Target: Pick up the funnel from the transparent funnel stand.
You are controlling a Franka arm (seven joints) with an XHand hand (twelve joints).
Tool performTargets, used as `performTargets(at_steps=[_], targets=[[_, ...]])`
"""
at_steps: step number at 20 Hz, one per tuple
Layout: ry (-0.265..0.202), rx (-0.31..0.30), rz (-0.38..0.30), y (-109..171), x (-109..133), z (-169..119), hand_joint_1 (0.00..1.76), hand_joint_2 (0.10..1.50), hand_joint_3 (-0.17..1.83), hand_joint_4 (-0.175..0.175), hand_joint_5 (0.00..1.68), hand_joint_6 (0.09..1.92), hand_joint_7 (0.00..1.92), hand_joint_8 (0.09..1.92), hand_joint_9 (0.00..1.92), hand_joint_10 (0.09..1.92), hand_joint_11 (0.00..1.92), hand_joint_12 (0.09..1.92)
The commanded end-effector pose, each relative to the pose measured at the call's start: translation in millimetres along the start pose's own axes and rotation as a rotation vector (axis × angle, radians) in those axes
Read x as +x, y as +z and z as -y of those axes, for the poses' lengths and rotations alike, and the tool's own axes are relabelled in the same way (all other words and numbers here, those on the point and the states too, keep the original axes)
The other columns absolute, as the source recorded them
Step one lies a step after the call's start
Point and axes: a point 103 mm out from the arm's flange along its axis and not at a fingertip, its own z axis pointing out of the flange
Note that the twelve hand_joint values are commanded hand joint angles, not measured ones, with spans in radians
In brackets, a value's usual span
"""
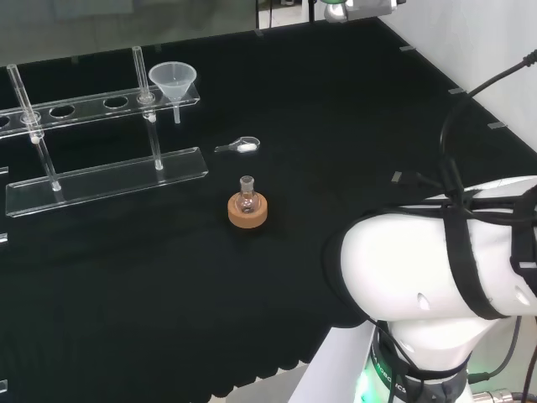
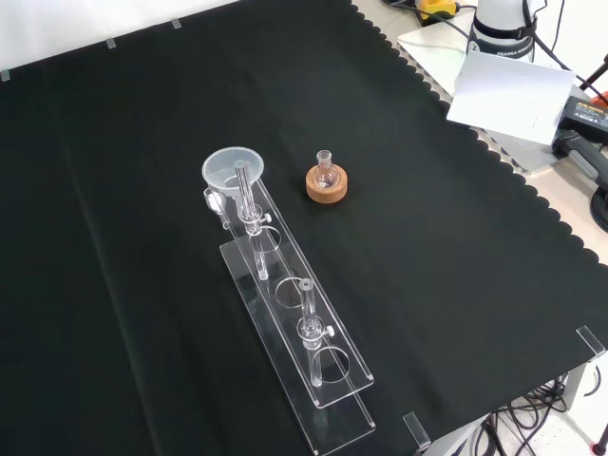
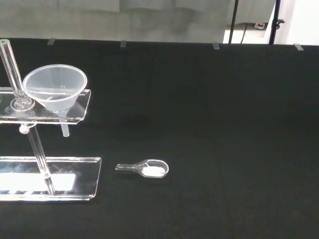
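With the hand's state impossible to tell, the funnel (image 1: 173, 81) sits in the end hole of the transparent funnel stand (image 1: 105, 172) toward the bench's far edge in the head view, so grasp its rim and lift straight up, clear of the upright rod (image 1: 146, 101).

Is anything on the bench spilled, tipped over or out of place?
Nothing stands out. The funnel sits upright in the end hole of the transparent stand, the small flask is upright on its cork ring, and the scoop keeps its white powder.
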Motion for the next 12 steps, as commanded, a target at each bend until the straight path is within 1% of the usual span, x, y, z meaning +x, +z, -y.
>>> performTargets(at_steps=[1, 4, 7, 10, 12], targets=[[0.021, -0.005, 0.018, -5, 1, -1, 0.0, 1.23, 0.37, 0.036, 0.25, 0.09, 0.0, 0.37, 0.14, 0.57, 0.14, 1.33], [0.037, 0.004, 0.017, 0, 14, -9, 0.0, 1.23, 0.37, 0.035, 0.25, 0.09, 0.0, 0.37, 0.14, 0.57, 0.14, 1.33], [0.04, 0.014, 0.016, 8, 14, -20, 0.0, 1.23, 0.37, 0.035, 0.25, 0.09, 0.0, 0.37, 0.14, 0.58, 0.14, 1.34], [0.026, 0.033, 0.037, 17, 17, -38, 0.0, 1.23, 0.37, 0.035, 0.25, 0.09, 0.0, 0.37, 0.14, 0.58, 0.14, 1.34], [0.0, 0.038, 0.047, 22, 21, -53, 0.0, 1.23, 0.37, 0.034, 0.25, 0.09, 0.0, 0.37, 0.14, 0.58, 0.14, 1.34]])
